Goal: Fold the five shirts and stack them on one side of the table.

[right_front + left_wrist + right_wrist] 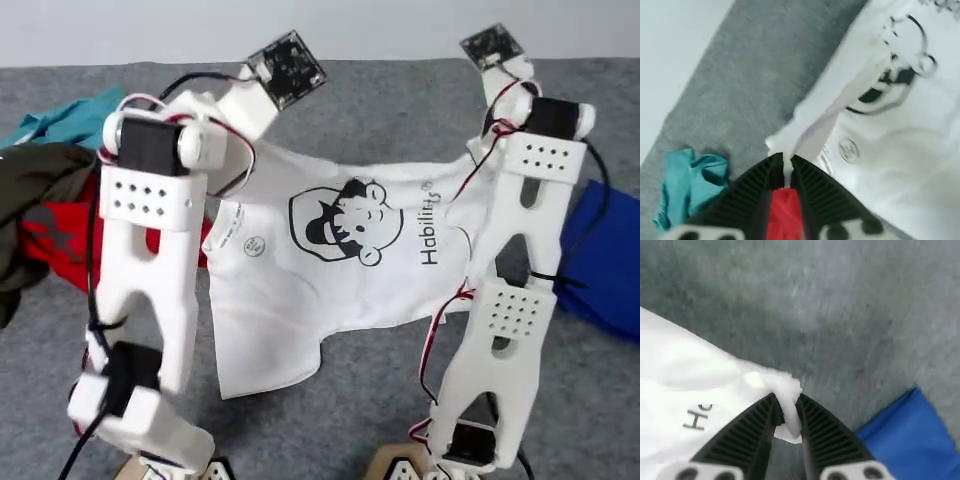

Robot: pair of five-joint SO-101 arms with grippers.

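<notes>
A white shirt [330, 270] with a black cartoon print lies spread in the middle of the grey table, held up along its far edge. My left gripper [786, 167] is shut on its far left corner [782, 145], and the cloth stretches taut from there toward the print [895, 75]. My right gripper [787, 412] is shut on a pinched fold of the white shirt [695, 375] at its far right corner. A teal shirt [70, 118], a dark olive shirt [35, 190] and a red shirt [60, 240] lie bunched at the left. A blue shirt [605, 255] lies at the right.
The grey felt table top [390, 100] has bare room behind the white shirt and in front of it between the arm bases. The far table edge [400, 60] meets a pale wall. The teal shirt [687, 185] and the blue shirt [910, 435] lie close beside the grippers.
</notes>
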